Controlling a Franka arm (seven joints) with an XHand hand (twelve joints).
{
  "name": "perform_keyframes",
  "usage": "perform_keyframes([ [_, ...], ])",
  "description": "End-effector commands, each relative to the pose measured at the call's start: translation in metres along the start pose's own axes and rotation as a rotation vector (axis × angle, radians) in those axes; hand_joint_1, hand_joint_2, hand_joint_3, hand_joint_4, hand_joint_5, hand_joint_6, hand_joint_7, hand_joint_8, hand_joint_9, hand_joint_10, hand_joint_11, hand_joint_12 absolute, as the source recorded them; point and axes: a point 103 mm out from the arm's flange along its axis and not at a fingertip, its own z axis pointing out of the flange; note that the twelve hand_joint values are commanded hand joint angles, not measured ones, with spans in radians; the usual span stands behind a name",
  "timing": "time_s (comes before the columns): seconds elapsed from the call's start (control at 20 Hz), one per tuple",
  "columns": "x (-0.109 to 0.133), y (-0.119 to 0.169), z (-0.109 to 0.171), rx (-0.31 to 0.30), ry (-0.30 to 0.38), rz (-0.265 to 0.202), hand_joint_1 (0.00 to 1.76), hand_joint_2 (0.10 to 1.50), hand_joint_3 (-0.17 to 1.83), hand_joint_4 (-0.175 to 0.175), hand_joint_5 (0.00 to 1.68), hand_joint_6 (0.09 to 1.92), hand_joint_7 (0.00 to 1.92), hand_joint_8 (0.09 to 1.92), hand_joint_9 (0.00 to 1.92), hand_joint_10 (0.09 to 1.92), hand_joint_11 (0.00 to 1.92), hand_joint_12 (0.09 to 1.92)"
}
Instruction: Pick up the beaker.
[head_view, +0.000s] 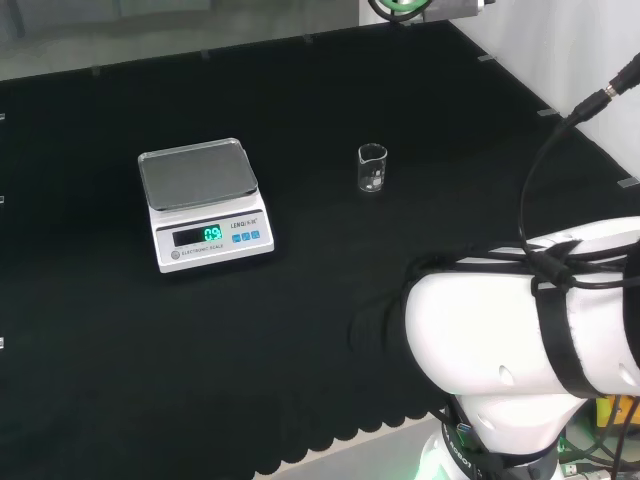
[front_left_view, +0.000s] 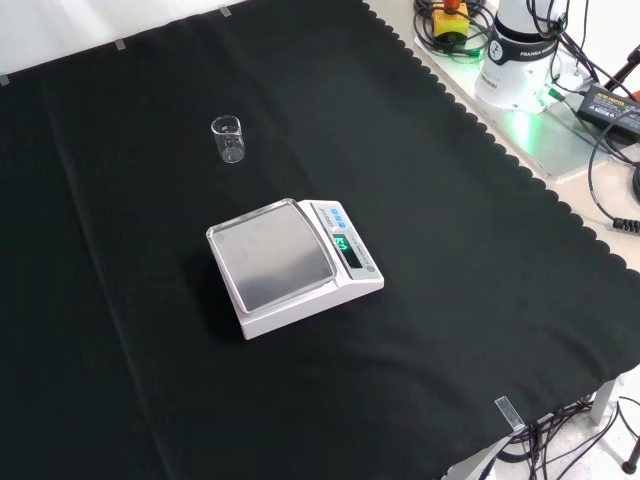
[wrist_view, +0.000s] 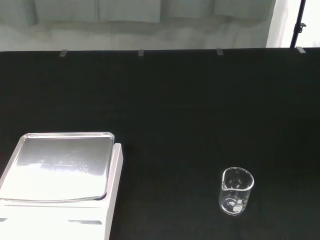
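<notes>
A small clear glass beaker (head_view: 372, 169) stands upright on the black cloth, to the right of the scale in the head view. In the front view the beaker (front_left_view: 229, 139) sits up and to the left of the scale, alone on the cloth. The wrist view has the beaker (wrist_view: 235, 198) some way off, looking empty, with nothing touching it.
A white digital scale (head_view: 203, 203) with a bare metal pan and a lit green display stands left of the beaker; it appears again in the front view (front_left_view: 295, 264) and the wrist view (wrist_view: 60, 172). The arm's white link (head_view: 520, 325) bulks at the head view's lower right.
</notes>
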Motion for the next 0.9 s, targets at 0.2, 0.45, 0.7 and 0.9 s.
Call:
perform_keyframes([
  [0.2, 0.002, 0.000, 0.000, -0.006, -0.012, 0.003, 0.26, 0.71, 0.28, -0.067, 0.14, 0.09, 0.00, 0.37, 0.00, 0.73, 0.16, 1.52],
  [0.45, -0.006, 0.001, 0.000, -0.003, 0.024, -0.010, 0.26, 0.74, 0.22, -0.067, 0.15, 0.09, 0.00, 0.36, 0.00, 0.72, 0.14, 1.54],
  [0.7, -0.018, 0.016, 0.011, 0.028, 0.042, -0.039, 0.27, 0.75, 0.19, -0.067, 0.15, 0.09, 0.00, 0.37, 0.00, 0.69, 0.13, 1.54],
  [0.9, -0.025, 0.042, 0.027, 0.056, 0.071, -0.043, 0.29, 0.73, 0.16, -0.070, 0.15, 0.09, 0.00, 0.41, 0.00, 0.69, 0.13, 1.54],
])
